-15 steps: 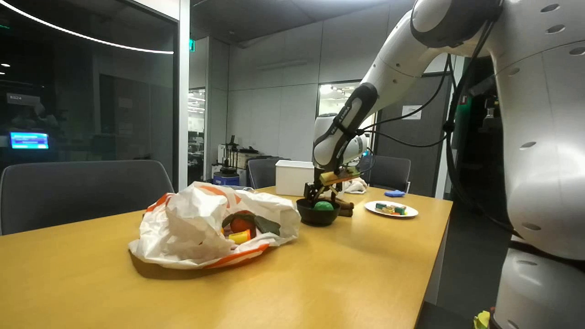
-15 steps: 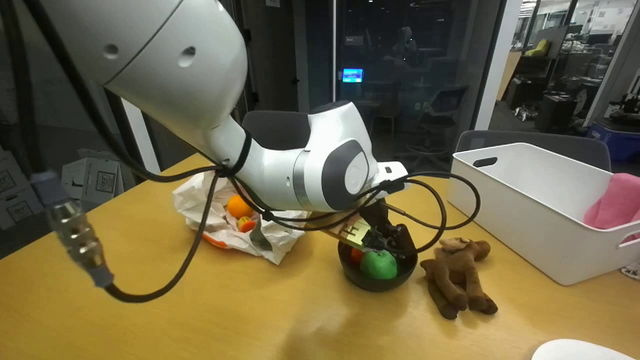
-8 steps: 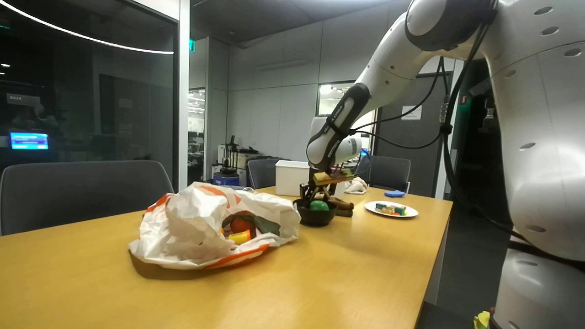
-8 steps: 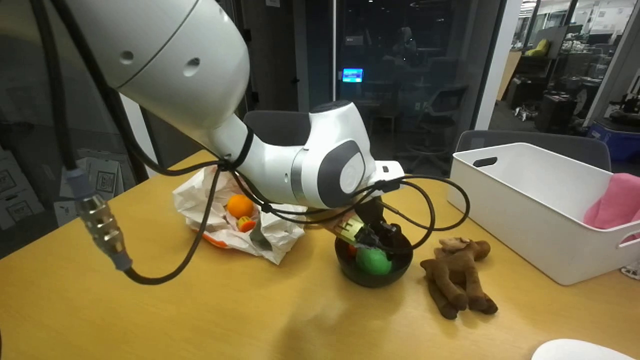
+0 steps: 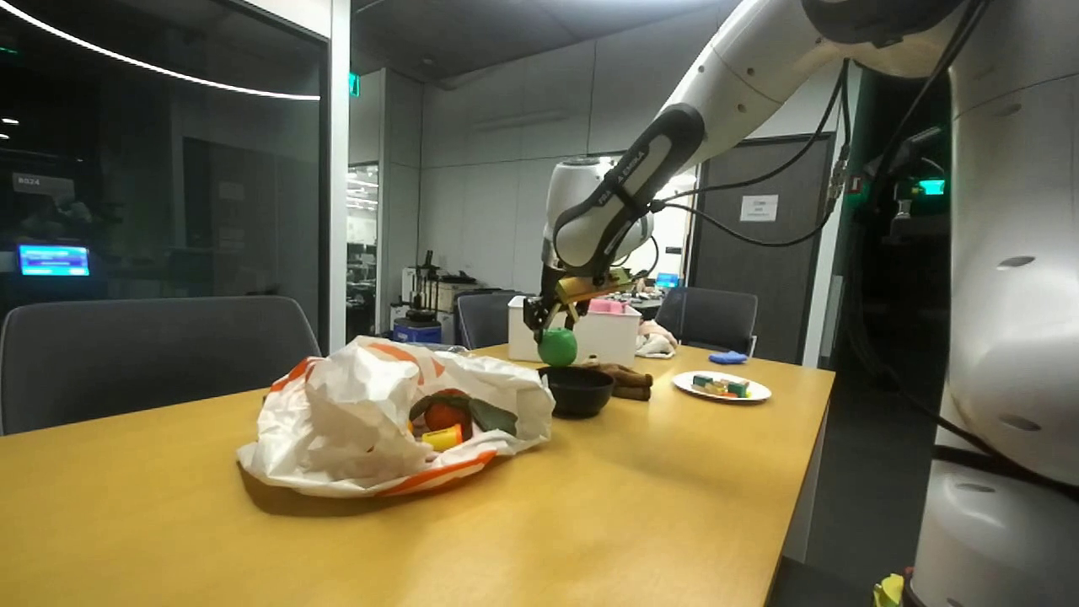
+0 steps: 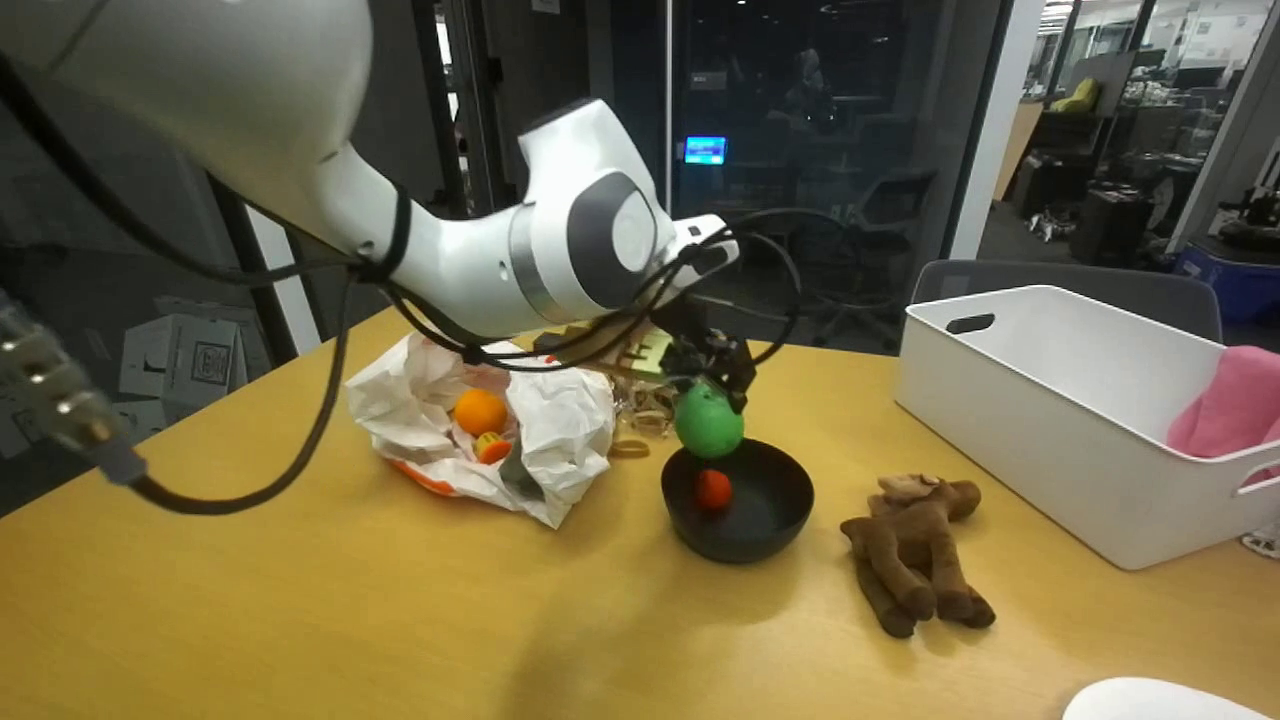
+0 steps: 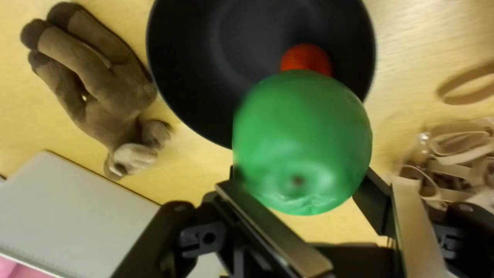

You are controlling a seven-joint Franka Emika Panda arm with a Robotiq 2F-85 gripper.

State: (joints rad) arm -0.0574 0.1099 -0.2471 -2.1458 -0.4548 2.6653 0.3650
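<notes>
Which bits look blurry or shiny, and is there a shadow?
Wrist view: pale glare on the round green thing, the tan loops near the edge blurry; in an exterior view: the metal cable connector smeared, a soft shadow on the table.

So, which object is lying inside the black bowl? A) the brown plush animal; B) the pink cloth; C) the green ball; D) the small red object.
D: the small red object shows within the rim of the black bowl, while the claw holds the green ball higher up.
</notes>
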